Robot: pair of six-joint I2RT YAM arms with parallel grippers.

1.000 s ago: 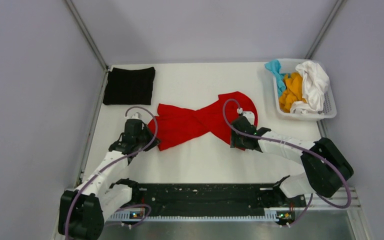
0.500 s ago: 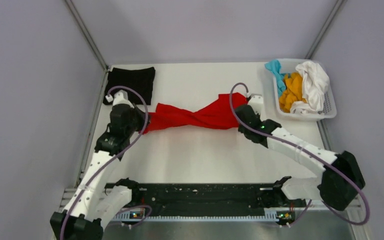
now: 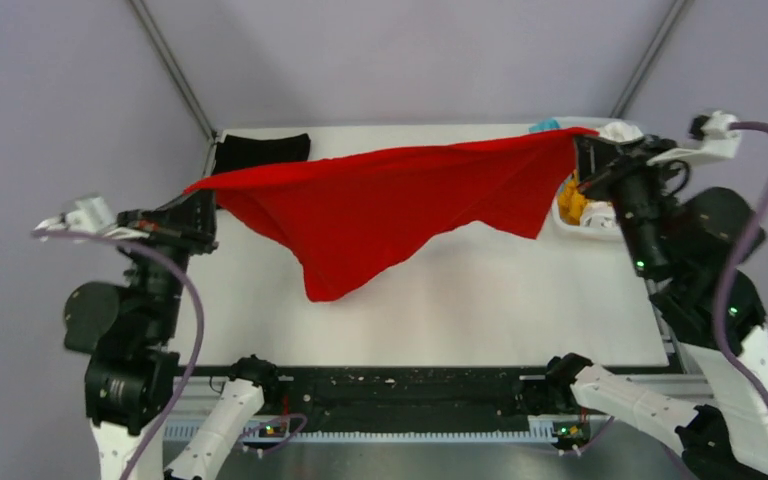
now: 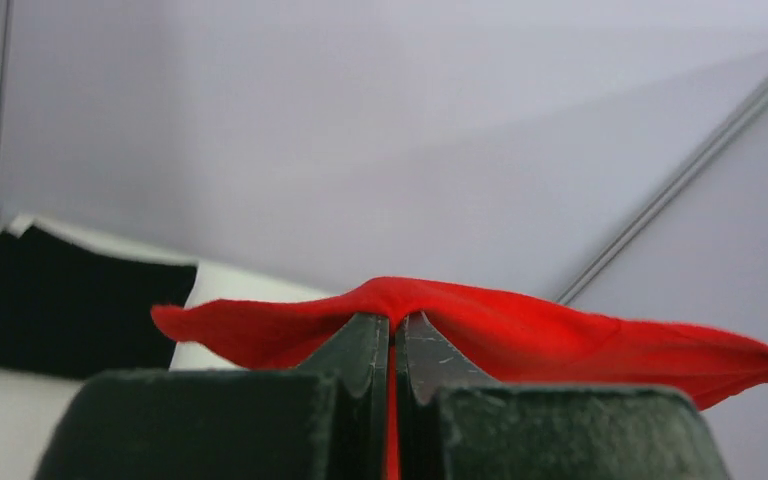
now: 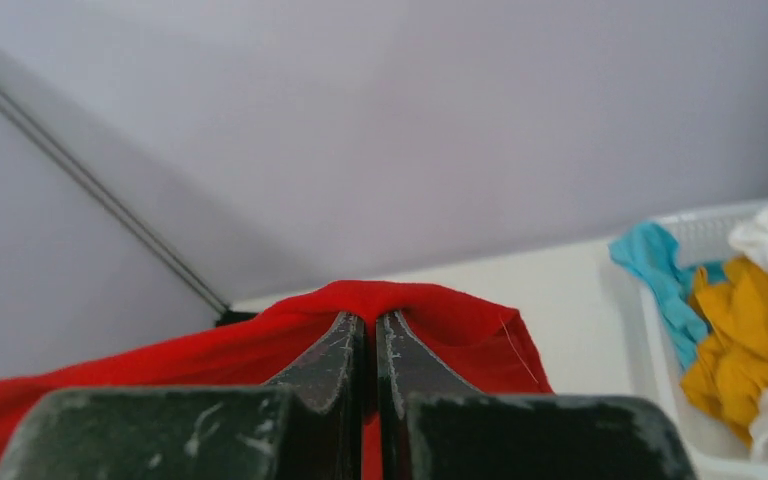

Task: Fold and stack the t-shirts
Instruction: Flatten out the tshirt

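A bright red t-shirt (image 3: 380, 200) hangs stretched in the air above the white table, its lower edge drooping to a point near the middle. My left gripper (image 3: 200, 190) is shut on the shirt's left end; red cloth (image 4: 480, 320) drapes over its closed fingertips (image 4: 365, 345). My right gripper (image 3: 582, 145) is shut on the right end, with red fabric (image 5: 400, 305) pinched between its fingertips (image 5: 335, 345). A folded black t-shirt (image 3: 260, 150) lies flat at the table's back left, partly hidden behind the red one. White, orange and teal shirts fill a basket (image 3: 610, 222).
The white slotted basket (image 5: 650, 350) stands at the table's back right, close beside my right gripper, holding teal (image 5: 655, 270), orange (image 5: 740, 340) and white cloth. Grey walls close the table in at the back and both sides. The black arm rail (image 3: 410, 395) runs along the near edge.
Both arms have risen and spread apart, lifting the red shirt off the table and pulling it from a twisted bundle into a wide hanging sheet. The right gripper closed on it during the last second.
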